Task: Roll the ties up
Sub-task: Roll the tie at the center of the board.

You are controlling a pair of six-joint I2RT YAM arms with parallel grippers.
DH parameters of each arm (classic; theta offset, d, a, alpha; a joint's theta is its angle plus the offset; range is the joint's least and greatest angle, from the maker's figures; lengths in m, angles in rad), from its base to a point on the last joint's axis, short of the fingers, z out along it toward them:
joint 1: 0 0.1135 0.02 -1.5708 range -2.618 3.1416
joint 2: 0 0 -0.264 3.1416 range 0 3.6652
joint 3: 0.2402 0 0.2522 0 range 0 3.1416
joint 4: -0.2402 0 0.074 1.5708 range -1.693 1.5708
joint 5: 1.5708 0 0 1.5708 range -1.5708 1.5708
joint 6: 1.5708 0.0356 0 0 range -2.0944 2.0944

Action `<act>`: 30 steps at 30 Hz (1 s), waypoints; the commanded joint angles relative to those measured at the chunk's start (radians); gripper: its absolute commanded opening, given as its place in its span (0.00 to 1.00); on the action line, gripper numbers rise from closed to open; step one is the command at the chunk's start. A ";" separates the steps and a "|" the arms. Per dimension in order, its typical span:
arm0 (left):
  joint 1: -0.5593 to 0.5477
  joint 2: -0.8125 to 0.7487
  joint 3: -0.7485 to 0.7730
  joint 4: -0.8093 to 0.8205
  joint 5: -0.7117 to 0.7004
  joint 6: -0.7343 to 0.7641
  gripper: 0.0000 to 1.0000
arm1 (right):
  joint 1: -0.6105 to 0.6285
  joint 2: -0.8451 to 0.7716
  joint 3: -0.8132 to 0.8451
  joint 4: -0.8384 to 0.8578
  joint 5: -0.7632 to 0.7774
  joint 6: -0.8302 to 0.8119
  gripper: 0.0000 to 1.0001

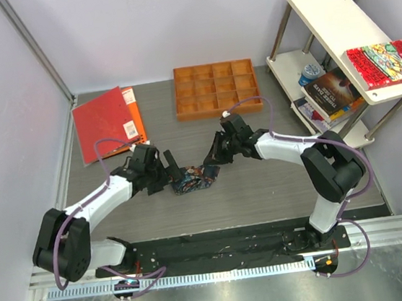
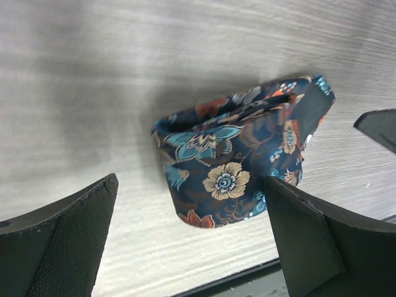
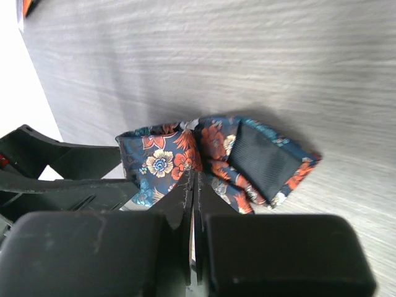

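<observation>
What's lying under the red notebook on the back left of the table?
An orange book lies under the red notebook. Only a strip of it shows, along the notebook's right edge. The rest is covered, so anything else beneath cannot be seen.

grey wood-grain tabletop point(image 1: 278, 185). lying directly on it: bundled dark navy floral fabric necktie point(image 1: 190, 181) near the middle; orange wooden compartment tray point(image 1: 216, 88) towards the far edge; flat red notebook point(image 1: 102, 124) at far left, partly covering an orange notebook point(image 1: 135, 118); black base plate point(image 1: 219, 246) along the near edge.
</observation>
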 commanded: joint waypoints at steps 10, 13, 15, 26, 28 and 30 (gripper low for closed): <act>-0.003 -0.263 -0.202 0.097 -0.086 -0.283 0.97 | 0.087 0.021 0.058 0.076 0.019 -0.007 0.04; -0.003 -0.245 -0.233 0.152 -0.075 -0.308 0.95 | 0.093 0.032 0.063 0.079 0.022 -0.012 0.03; -0.006 -0.225 -0.244 0.209 -0.062 -0.330 0.93 | 0.095 0.036 0.060 0.082 0.025 -0.013 0.03; -0.083 -0.176 -0.259 0.272 -0.133 -0.409 0.89 | 0.136 0.059 -0.049 0.187 0.032 0.022 0.02; -0.092 -0.188 -0.270 0.283 -0.152 -0.431 0.88 | 0.142 0.061 -0.065 0.200 0.033 0.027 0.01; -0.101 -0.200 -0.285 0.301 -0.161 -0.442 0.88 | 0.151 0.062 -0.084 0.211 0.036 0.033 0.01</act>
